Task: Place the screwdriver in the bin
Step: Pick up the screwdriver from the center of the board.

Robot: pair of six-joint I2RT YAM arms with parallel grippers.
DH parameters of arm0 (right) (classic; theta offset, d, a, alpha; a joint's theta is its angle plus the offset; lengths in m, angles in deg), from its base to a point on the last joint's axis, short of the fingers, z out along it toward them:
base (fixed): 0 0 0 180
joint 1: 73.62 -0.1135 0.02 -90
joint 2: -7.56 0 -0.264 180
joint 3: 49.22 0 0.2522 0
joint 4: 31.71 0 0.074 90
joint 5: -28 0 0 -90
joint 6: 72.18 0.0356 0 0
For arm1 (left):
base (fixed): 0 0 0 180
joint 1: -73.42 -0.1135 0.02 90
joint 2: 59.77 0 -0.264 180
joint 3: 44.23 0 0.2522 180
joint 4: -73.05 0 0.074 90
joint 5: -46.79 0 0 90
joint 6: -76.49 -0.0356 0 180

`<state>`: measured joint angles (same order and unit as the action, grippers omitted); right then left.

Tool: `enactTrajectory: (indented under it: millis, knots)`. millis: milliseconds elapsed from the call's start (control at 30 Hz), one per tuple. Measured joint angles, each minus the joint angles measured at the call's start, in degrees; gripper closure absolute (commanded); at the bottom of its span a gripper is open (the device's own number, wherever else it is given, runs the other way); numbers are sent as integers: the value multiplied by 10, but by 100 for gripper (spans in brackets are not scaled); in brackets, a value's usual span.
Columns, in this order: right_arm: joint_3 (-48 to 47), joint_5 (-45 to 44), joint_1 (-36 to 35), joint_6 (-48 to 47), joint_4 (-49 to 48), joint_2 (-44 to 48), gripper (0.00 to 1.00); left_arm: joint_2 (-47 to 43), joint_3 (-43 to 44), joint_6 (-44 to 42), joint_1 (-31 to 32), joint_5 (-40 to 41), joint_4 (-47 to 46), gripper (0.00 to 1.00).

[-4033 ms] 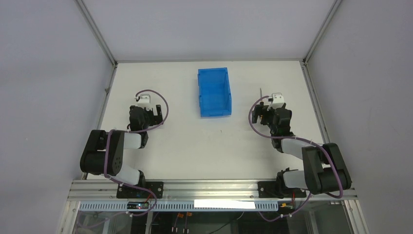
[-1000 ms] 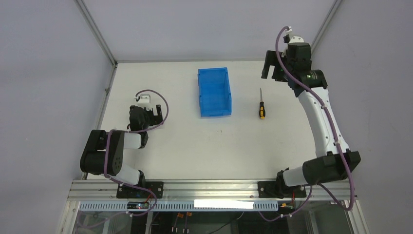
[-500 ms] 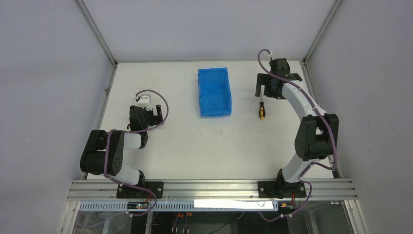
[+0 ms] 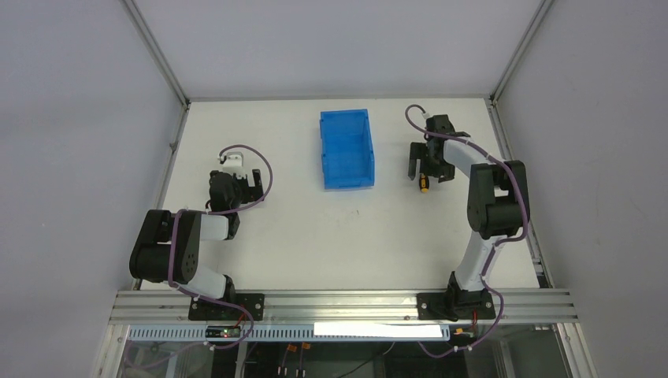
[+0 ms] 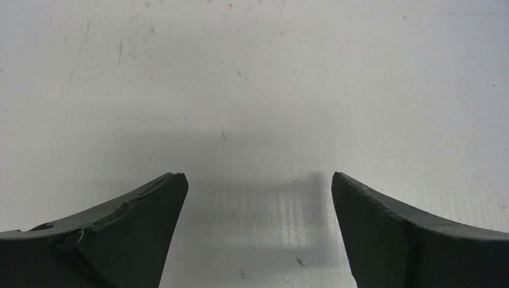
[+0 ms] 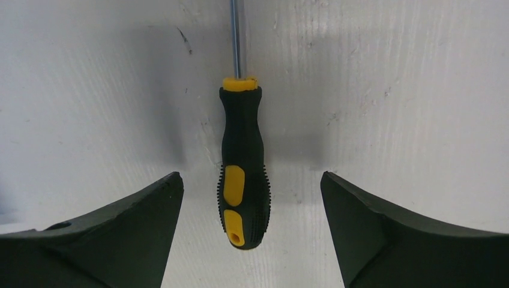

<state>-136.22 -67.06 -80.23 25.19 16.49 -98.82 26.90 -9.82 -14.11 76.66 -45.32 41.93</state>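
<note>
The screwdriver (image 6: pixel 242 174), black handle with yellow inserts and a thin grey shaft, lies flat on the white table, handle end nearest the right wrist camera. My right gripper (image 6: pixel 251 177) is open and low over it, one finger on each side of the handle, neither touching. From above, only the handle end of the screwdriver (image 4: pixel 424 185) shows under the right gripper (image 4: pixel 426 171). The blue bin (image 4: pixel 325 150) stands empty to the left of it, at the table's far middle. My left gripper (image 5: pixel 258 177) is open and empty over bare table, at the left (image 4: pixel 255 186).
Grey enclosure walls and metal frame posts (image 4: pixel 157 55) surround the white table (image 4: pixel 346 236). The right arm (image 4: pixel 492 205) is stretched forward along the right side. The left arm (image 4: pixel 177 244) is folded at the near left.
My right arm has swung down from high at the far right and lowered over the screwdriver; its open fingers now straddle the handle. Screwdriver, bin and left arm have not moved.
</note>
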Motion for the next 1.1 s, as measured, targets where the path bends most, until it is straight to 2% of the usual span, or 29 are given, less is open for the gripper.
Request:
enactTrajectory:
  millis: [267,400,633,800,1100]
  knots:
    - [7,5,2,1,-17,-19,53,0,0,0,0,0,0,0]
    - [7,10,2,1,-20,-19,66,0,0,0,0,0,0,0]
    - [7,14,3,2,-10,-9,73,0,0,0,0,0,0,0]
    - [1,13,3,2,21,37,75,0,0,0,0,0,0,0]
    - [-112,10,3,1,110,148,80,0,0,0,0,0,0,0]
